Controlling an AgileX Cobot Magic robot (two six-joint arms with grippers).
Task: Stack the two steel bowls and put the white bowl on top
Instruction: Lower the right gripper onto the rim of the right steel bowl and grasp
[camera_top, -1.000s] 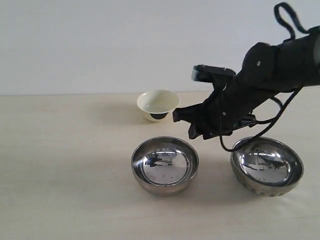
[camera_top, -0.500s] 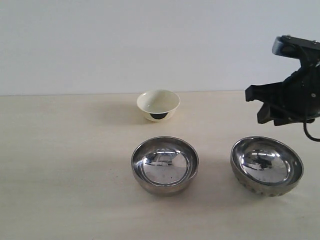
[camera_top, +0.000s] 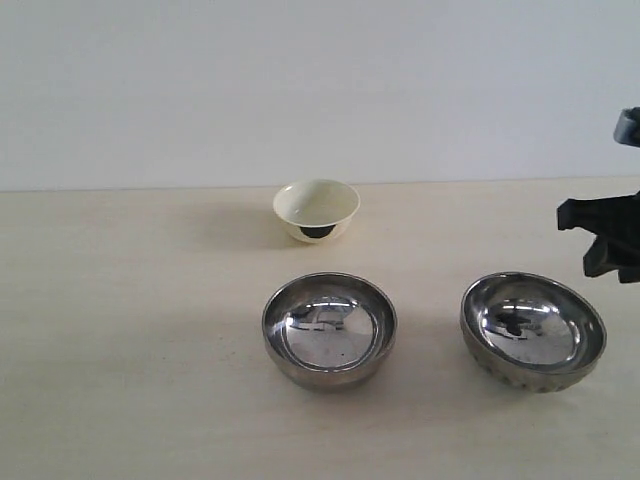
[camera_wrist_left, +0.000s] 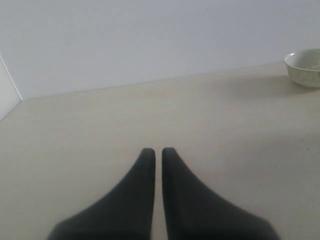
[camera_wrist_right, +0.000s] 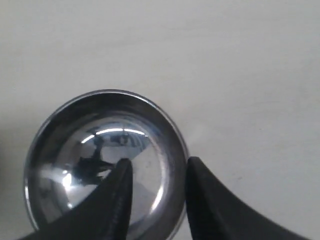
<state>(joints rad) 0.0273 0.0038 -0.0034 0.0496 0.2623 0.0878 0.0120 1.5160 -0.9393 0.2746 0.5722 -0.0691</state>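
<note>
right gripper (camera_wrist_right: 157, 167) above the right steel bowl (camera_top: 533, 330)
its fingers are spread, empty; the left steel bowl (camera_top: 329, 330) sits to the left.

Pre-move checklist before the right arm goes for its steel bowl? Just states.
1. Right end effector open: ok.
2. Right end effector lined up over the rim of the right steel bowl: ok in the right wrist view.
3. Its height above that rim: cannot tell.
4. Centre steel bowl upright and empty, ready to receive: ok.
5. White bowl apart from both steel bowls: ok.
6. Left end effector shut, holding nothing, out of the exterior view: ok.
</note>
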